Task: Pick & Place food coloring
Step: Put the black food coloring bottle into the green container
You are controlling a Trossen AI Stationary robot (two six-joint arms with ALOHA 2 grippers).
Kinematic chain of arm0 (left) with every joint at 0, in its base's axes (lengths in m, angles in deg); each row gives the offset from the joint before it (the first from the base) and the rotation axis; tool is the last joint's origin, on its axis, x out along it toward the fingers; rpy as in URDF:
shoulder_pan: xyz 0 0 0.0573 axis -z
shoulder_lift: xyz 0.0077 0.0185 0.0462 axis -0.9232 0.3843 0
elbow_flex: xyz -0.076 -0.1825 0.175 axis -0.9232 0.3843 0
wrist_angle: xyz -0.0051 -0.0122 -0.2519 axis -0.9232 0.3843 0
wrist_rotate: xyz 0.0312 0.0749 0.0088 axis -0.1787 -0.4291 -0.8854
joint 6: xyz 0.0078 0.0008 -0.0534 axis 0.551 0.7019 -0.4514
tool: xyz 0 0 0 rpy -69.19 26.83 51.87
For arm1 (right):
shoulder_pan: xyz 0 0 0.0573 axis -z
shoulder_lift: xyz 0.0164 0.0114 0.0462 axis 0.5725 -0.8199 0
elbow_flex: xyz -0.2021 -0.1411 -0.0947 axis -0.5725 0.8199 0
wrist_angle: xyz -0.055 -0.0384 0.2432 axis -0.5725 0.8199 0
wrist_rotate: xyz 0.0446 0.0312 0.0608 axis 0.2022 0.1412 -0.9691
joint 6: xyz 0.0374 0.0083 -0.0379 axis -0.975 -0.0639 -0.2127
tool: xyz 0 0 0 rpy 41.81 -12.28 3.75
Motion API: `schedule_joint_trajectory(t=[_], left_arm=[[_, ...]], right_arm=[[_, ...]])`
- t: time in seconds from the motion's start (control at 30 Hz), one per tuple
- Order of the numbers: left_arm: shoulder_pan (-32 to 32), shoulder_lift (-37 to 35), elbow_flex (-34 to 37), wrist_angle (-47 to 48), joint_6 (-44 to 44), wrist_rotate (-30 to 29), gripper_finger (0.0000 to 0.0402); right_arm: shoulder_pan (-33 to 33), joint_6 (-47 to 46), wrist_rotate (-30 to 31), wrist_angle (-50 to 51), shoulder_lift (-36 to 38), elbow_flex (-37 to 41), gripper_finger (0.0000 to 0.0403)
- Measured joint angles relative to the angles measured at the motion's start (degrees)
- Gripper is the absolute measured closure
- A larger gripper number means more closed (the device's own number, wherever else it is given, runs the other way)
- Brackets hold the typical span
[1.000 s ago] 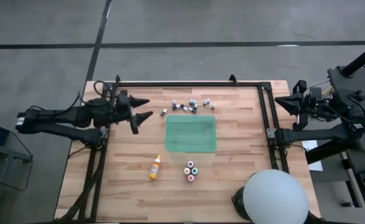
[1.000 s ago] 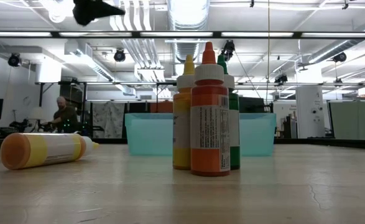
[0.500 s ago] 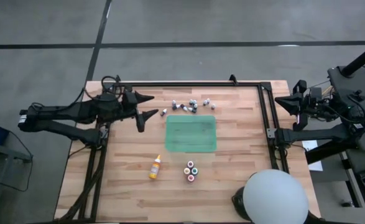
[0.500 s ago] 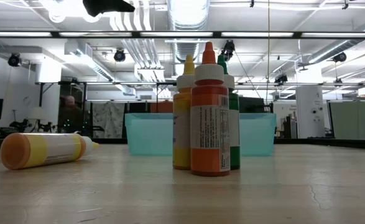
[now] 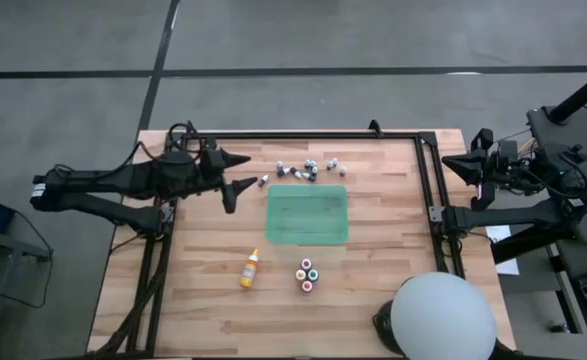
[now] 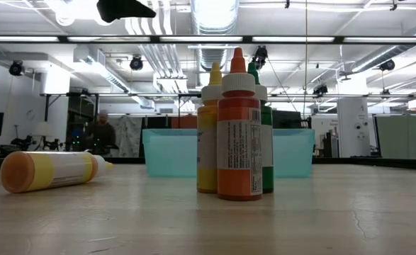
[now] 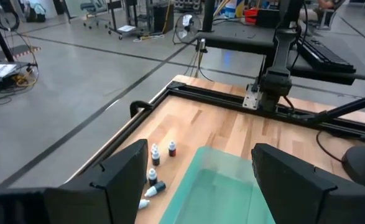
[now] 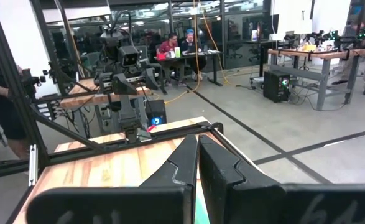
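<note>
Reach stage | left hand (image 5: 235,174) spread wide, empty, held high to the left of scattered tiny food coloring bottles (image 5: 306,169) along translucent green rectangular tray (image 5: 308,215)'s far edge, not yet lined up for a pick | right hand (image 5: 455,166) closed, empty, parked well beyond tray off the wooden tabletop (image 5: 393,250).

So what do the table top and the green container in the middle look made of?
The table top looks like pale wood, matt, with plank seams and grain showing. The green container seems to be translucent plastic: the low view shows the room's shapes dimly through its walls, though tinted glass can't be ruled out.
</note>
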Motion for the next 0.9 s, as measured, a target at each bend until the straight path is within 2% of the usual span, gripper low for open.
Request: schedule_joint_trajectory(t=[0.4, 0.9], left_arm=[[-1.16, 0.14, -0.19, 0.89, -0.9, 0.13, 0.0142], [-10.41, 5.08, -11.81, 20.07, 0.23, 0.56, 0.0142]], right_arm=[[0.0, 0.15, 0.0, -0.01, 0.01, 0.0, 0.0394], [0.0, 0.06, 0.0, -0.01, 0.0, 0.0, 0.0394]])
